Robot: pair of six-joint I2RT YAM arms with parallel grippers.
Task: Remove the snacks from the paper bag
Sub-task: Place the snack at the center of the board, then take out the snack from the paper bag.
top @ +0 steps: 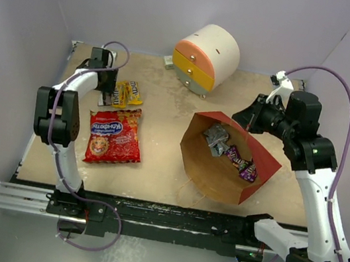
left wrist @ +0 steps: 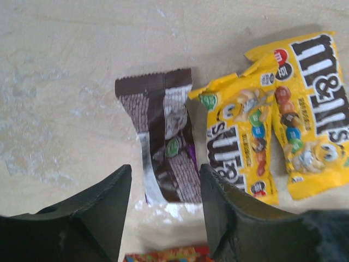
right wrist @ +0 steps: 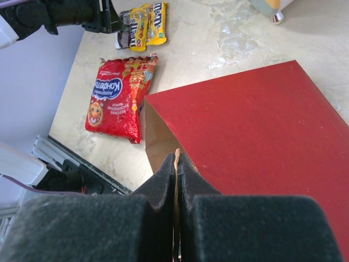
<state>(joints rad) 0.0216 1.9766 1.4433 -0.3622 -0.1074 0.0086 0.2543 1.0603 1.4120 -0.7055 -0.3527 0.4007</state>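
The paper bag [top: 229, 167] lies tilted open at centre right, red outside [right wrist: 256, 136], brown inside. Two silver foil packets [top: 215, 138] and small purple and brown candy packets [top: 242, 164] lie inside it. My right gripper [right wrist: 175, 158] is shut on the bag's upper rim [top: 247, 123]. The red crisp packet [top: 115, 136] lies flat on the table at the left. Two yellow candy packets [left wrist: 240, 142] and a brown candy packet [left wrist: 163, 142] lie behind it. My left gripper [left wrist: 165, 180] is open just above the near end of the brown packet and holds nothing.
A round white cabinet [top: 207, 59] with orange and yellow drawers stands at the back centre. White walls close in the table on the left, back and right. The left arm [top: 57, 114] stands close to the left wall. The crisp packet's edge [left wrist: 169, 255] shows below my left fingers.
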